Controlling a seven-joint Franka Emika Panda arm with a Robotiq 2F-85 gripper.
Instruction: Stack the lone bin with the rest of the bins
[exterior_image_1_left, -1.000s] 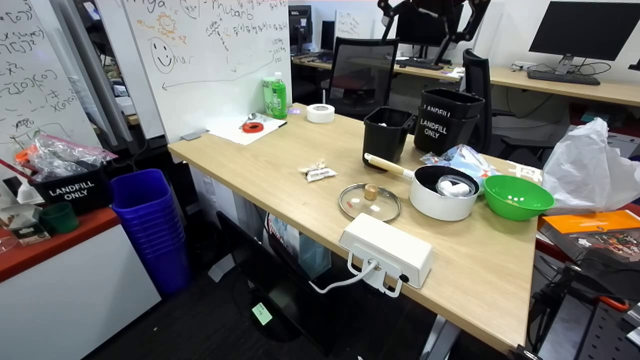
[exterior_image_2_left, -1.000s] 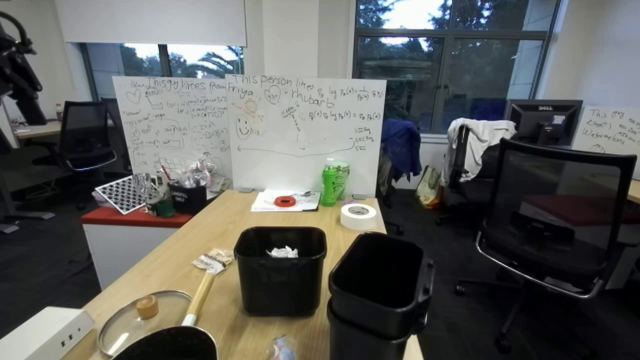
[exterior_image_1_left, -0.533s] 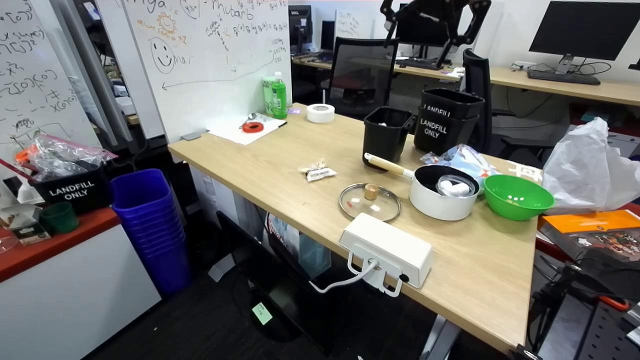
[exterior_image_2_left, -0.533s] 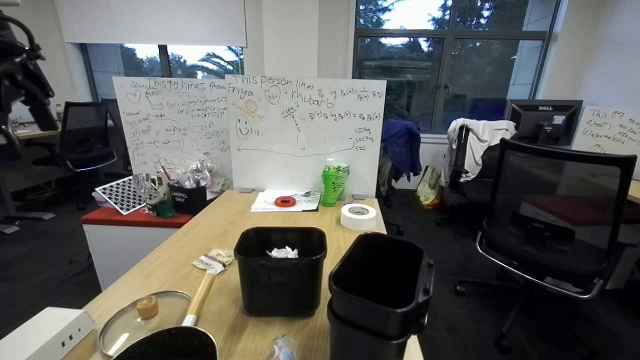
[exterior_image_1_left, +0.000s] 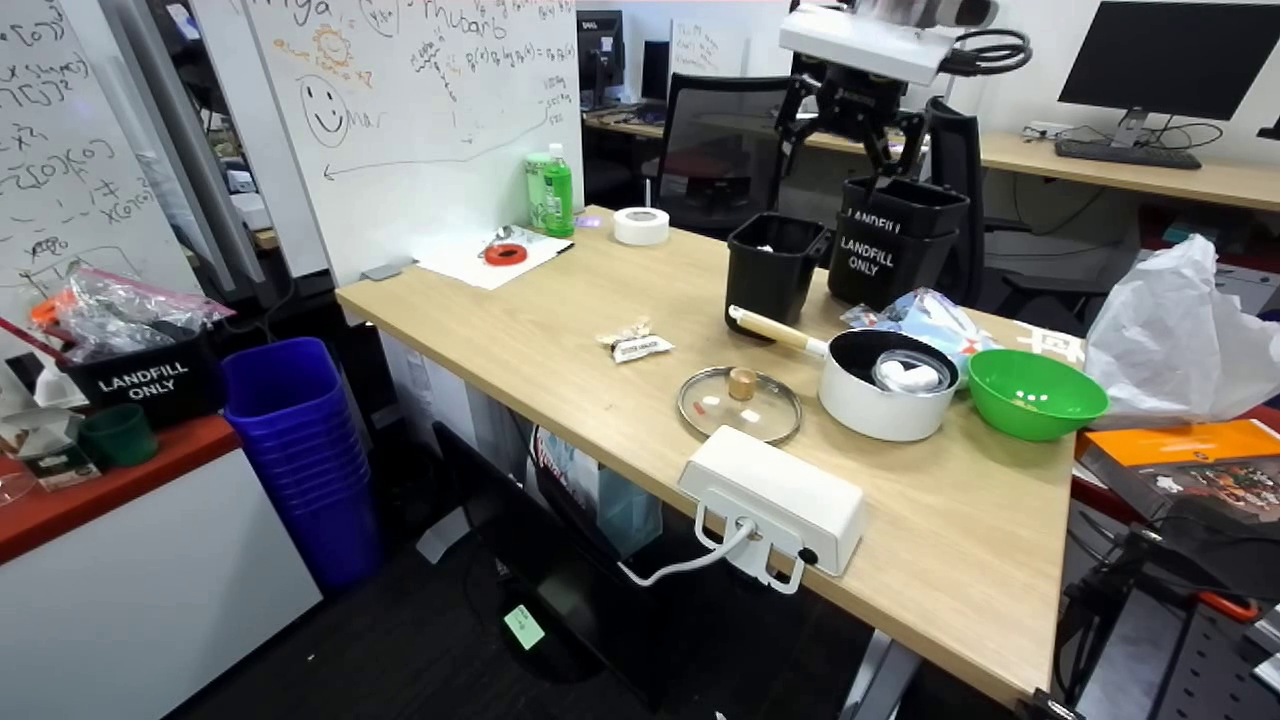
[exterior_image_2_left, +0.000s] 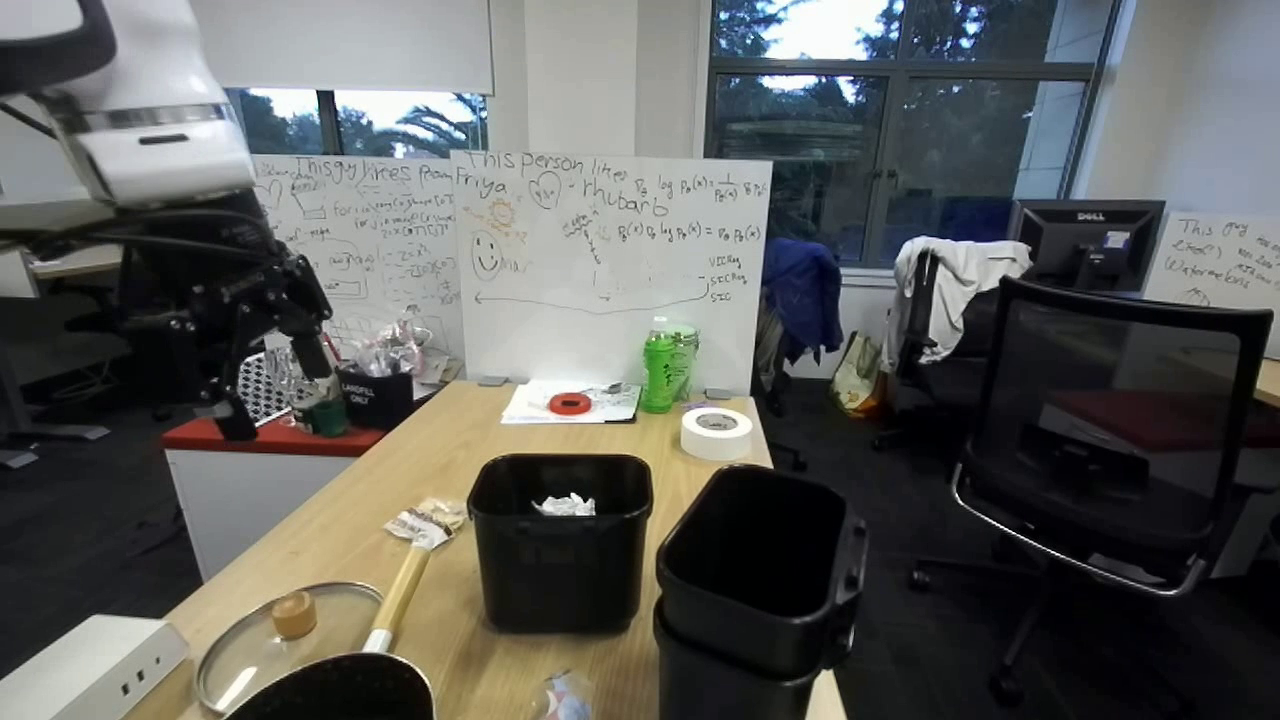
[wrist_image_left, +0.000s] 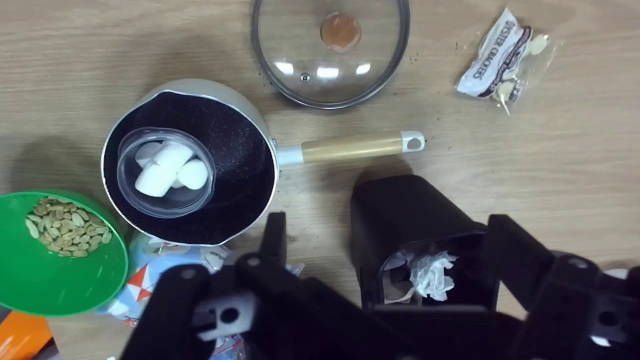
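The lone bin is black, upright on the table, with crumpled white paper inside; it also shows in an exterior view and in the wrist view. The rest of the bins are a nested black stack with "LANDFILL ONLY" lettering, standing beside it; the stack also shows in an exterior view. In the wrist view I cannot pick the stack out. My gripper is open and empty, above table height, apart from both; it also shows in an exterior view. In the wrist view the lone bin lies between the spread fingers.
A white saucepan with its handle reaching toward the lone bin stands close by. A glass lid, a green bowl, a cracker packet, a plastic bag and a white tape roll are also on the table.
My arm and gripper have come down, and in an exterior view moved right, toward the table. The gripper stays open. The bins have not moved.
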